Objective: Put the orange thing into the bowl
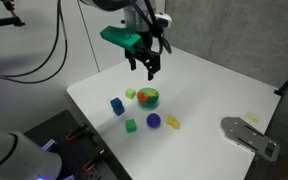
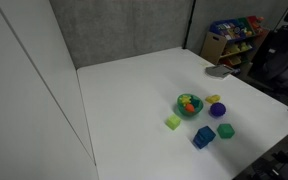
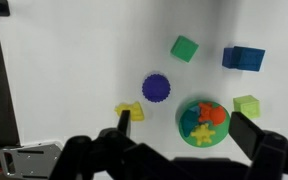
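Note:
The green bowl (image 3: 220, 138) stands on the white table among small toy blocks. The orange thing (image 3: 214, 114) lies inside it, beside a yellow star piece (image 3: 198, 131) and a teal piece. In both exterior views the bowl (image 1: 148, 98) (image 2: 189, 105) shows with coloured pieces in it. My gripper (image 3: 185, 126) (image 1: 148, 68) hangs open and empty well above the bowl, its two fingers on either side of the bowl in the wrist view. The gripper is out of sight in the exterior view from the table's far side.
Around the bowl lie a purple round block (image 3: 157, 88), a yellow piece (image 3: 130, 111), a green cube (image 3: 185, 48), a blue block (image 3: 243, 58) and a light green cube (image 3: 247, 105). A grey metal plate (image 1: 250, 135) lies near the table edge.

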